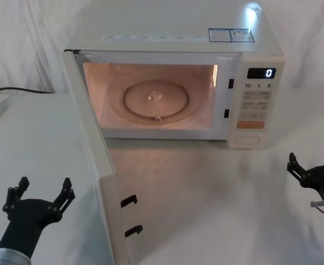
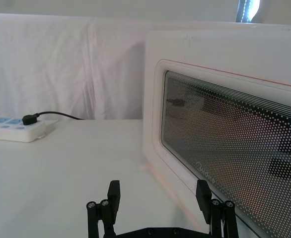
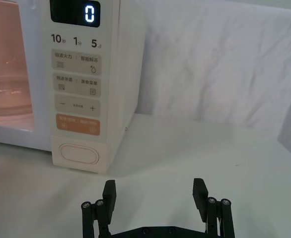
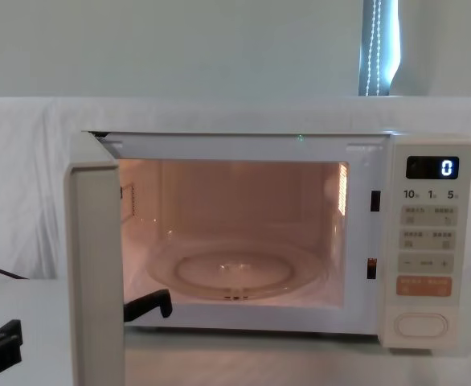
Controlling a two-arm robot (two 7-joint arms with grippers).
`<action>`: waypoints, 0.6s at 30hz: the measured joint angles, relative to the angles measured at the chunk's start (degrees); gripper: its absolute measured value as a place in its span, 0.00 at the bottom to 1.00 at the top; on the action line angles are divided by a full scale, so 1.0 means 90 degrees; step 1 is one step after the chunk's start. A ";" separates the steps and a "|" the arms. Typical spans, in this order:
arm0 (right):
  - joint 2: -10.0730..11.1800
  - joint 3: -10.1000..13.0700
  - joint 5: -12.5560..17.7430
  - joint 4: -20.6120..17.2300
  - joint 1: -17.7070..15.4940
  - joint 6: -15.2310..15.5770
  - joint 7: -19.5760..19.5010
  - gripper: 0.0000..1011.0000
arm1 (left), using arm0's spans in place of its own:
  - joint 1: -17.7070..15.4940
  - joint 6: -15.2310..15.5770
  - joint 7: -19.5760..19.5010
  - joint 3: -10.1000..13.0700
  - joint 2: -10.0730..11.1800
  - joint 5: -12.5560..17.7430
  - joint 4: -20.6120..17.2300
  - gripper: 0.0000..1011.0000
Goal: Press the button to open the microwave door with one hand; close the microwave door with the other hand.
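So the microwave (image 1: 173,66) sat at the back of the white-draped table (image 1: 217,193) with the microwave door (image 1: 98,182) swung all the way out toward the robot, hinged on the robot's left. The head view looked straight down into the lit pinkish cavity with the round glass turntable (image 1: 156,98), and you could see the two black latch hooks (image 1: 130,215) poking off the door's inner edge.

The chest view caught the door edge-on, just a plain cream slab (image 4: 95,273). The left wrist view got the door's outer face instead: dark window (image 2: 235,148) with a fine dotted mesh, thin pinkish outline, smooth glossy cream frame. It also picked up a white power strip (image 2: 14,129) with a black plug off to the side.

The right wrist view was the good one for the control panel: black display reading 0 (image 3: 88,13), the orange key (image 3: 77,124), and the button (image 3: 79,154), a smooth cream pill shape at the very bottom.

The left gripper (image 1: 43,196) hung low just outside the open door, fingers spread, holding nothing. The right gripper (image 1: 312,163) sat low on the right, well clear of the button, also spread wide and empty.
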 joint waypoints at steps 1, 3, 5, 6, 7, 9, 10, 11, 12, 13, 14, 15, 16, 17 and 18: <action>0.0000 0.0000 0.0000 0.0000 0.0000 0.0000 0.0000 0.99 | 0.0000 0.0000 -0.0001 0.0000 0.0000 0.0000 0.0000 0.99; 0.0000 0.0000 0.0000 0.0000 0.0000 0.0000 0.0000 0.99 | 0.0000 0.0000 0.0000 0.0000 0.0000 0.0000 0.0000 0.99; 0.0000 0.0000 0.0000 0.0000 0.0000 0.0000 0.0000 0.99 | 0.0000 0.0000 -0.0001 0.0000 0.0000 0.0000 0.0000 0.99; 0.0000 0.0000 0.0000 0.0000 0.0000 0.0000 0.0000 0.99 | 0.0000 0.0000 0.0000 0.0000 0.0000 0.0000 0.0000 0.99; 0.0000 0.0000 0.0000 0.0000 0.0000 0.0000 0.0000 0.99 | 0.0000 0.0000 0.0000 0.0000 0.0000 0.0000 0.0000 0.99; 0.0000 0.0000 0.0000 0.0000 0.0000 0.0000 0.0000 0.99 | 0.0000 0.0000 0.0000 0.0000 0.0000 0.0000 0.0000 0.99; 0.0000 0.0000 0.0000 0.0000 0.0000 0.0000 0.0000 0.99 | 0.0000 0.0000 0.0000 0.0000 0.0000 0.0000 0.0000 0.99; 0.0000 0.0000 0.0000 0.0000 0.0000 0.0000 0.0000 0.99 | 0.0000 0.0000 0.0000 0.0000 0.0000 0.0000 0.0000 0.99; 0.0000 0.0000 0.0000 0.0000 0.0000 0.0000 -0.0001 0.99 | 0.0000 0.0000 0.0000 0.0000 0.0000 0.0000 0.0000 0.99; 0.0000 0.0000 0.0000 0.0000 0.0000 0.0000 0.0000 0.99 | 0.0000 0.0000 0.0000 0.0000 0.0000 0.0000 0.0000 0.99; 0.0000 0.0000 0.0000 0.0000 0.0000 0.0000 -0.0001 0.99 | 0.0000 0.0000 0.0000 0.0000 0.0000 0.0000 0.0000 0.99; 0.0000 0.0000 0.0000 0.0000 0.0000 0.0000 -0.0001 0.99 | 0.0000 0.0000 -0.0001 0.0000 0.0000 0.0000 0.0000 0.99; 0.0000 0.0000 0.0000 0.0000 0.0000 0.0000 -0.0001 0.99 | 0.0000 0.0000 0.0000 0.0000 0.0000 0.0000 0.0000 0.99; 0.0000 0.0000 0.0000 0.0000 0.0000 0.0000 -0.0001 0.99 | 0.0000 0.0000 0.0000 0.0000 0.0000 0.0000 0.0000 0.99; 0.0000 0.0000 0.0000 0.0000 0.0000 0.0000 -0.0001 0.99 | 0.0000 0.0000 0.0000 0.0000 0.0000 0.0000 0.0000 0.99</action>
